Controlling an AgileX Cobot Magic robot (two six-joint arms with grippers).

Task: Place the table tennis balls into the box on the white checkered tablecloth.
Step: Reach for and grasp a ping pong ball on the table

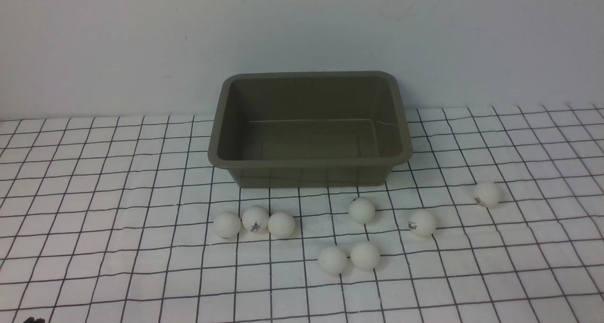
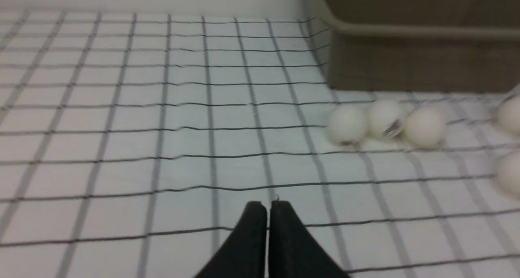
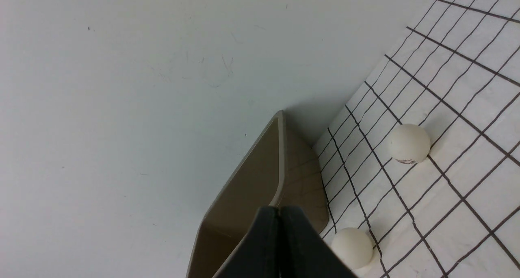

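The olive-brown box [image 1: 307, 163] stands at the back middle of the white checkered tablecloth [image 1: 118, 247], with nothing inside it. Several white table tennis balls lie on the cloth in front of it: a row of three [image 1: 255, 218], a pair nearer the front [image 1: 349, 258], and single balls [image 1: 362, 210], [image 1: 422, 223], [image 1: 487, 194]. My left gripper [image 2: 268, 205] is shut and empty, low over the cloth, with the row of three [image 2: 384, 118] and the box [image 2: 406, 66] ahead of it. My right gripper [image 3: 279, 210] is shut and empty, near the box [image 3: 252, 188] and two balls [image 3: 409, 144], [image 3: 352, 247].
A plain pale wall [image 1: 302, 30] rises directly behind the box. The cloth is slightly wrinkled and runs to both sides. Only the tip of my left gripper shows in the front view.
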